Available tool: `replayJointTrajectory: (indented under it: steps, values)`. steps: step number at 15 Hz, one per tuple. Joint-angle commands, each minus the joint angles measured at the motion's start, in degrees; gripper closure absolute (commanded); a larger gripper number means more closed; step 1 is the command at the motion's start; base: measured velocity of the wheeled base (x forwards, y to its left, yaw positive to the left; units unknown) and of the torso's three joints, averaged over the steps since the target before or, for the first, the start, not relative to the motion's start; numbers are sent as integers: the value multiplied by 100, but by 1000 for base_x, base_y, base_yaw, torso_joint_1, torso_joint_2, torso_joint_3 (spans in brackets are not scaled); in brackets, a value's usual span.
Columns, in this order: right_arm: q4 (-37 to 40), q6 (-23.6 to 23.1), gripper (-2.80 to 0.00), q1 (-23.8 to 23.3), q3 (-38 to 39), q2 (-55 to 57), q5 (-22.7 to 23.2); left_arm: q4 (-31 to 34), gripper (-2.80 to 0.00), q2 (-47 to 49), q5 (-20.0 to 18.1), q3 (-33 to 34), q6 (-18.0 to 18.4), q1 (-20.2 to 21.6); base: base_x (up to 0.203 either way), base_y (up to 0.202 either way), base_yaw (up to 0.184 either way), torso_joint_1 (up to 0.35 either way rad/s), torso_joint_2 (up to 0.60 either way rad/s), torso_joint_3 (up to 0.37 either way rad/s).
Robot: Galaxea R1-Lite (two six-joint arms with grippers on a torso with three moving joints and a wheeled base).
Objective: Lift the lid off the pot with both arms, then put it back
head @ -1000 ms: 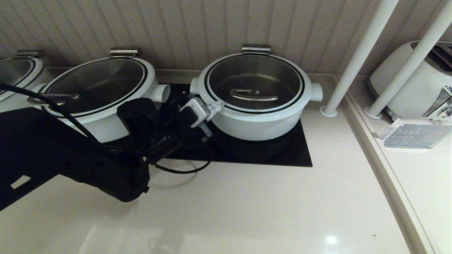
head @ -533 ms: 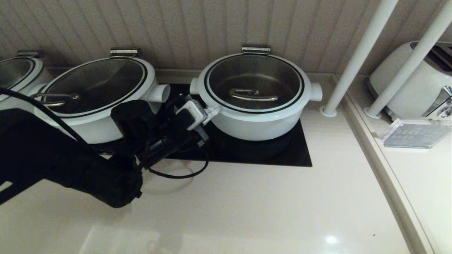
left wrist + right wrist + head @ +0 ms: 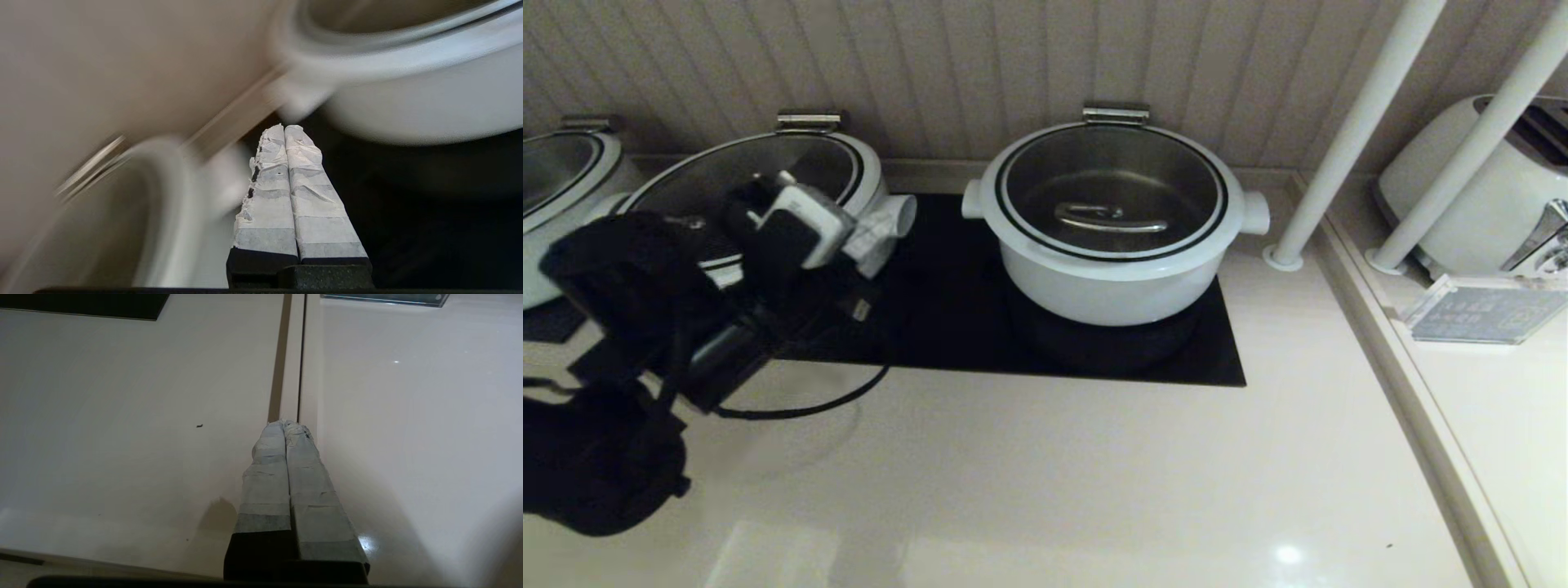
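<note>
Round glass lid with metal bar handle point(image 3: 1111, 192) sits on white pot point(image 3: 1107, 282), right of closed, empty left gripper point(image 3: 872, 237); right gripper point(image 3: 284, 424) closed over counter.

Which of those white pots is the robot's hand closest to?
The middle pot: the left gripper hangs by its side handle. The right-hand pot stands apart.

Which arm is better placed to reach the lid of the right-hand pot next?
Left. The left gripper, shut, is up by the neighbouring pot, beside the lid. The right gripper, shut, hangs over bare counter, outside the head view.
</note>
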Motion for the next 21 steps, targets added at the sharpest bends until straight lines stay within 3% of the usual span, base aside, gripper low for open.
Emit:
replayJointTrajectory:
  steps: [1,4,7,10,13,15,21]
  values:
    - [-1,-2,0,1,0,-2,3,-29,0,-848,137,628,-13,637,0,0,0,0,0,0]
    - [-1,6,0,1,0,-2,3,15,0,-1503,619,1680,-34,1236,0,0,0,0,0,0]
    - [-1,4,0,1,0,-2,3,205,0,-2193,861,2350,-162,1375,0,0,0,0,0,0]
    - [-1,-2,0,1,0,-2,3,218,0,-2394,905,2703,-763,1386,0,0,0,0,0,0]
    - [-1,0,0,1,0,-2,3,343,0,-3007,904,3416,-1113,1385,0,0,0,0,0,0]
    - [-1,2,0,1,0,-2,3,1130,0,-3812,884,3451,-1243,1380,0,0,0,0,0,0]
    - [-1,-2,0,1,0,-2,3,5089,0,-6726,920,3473,-1843,1384,0,0,0,0,0,0]
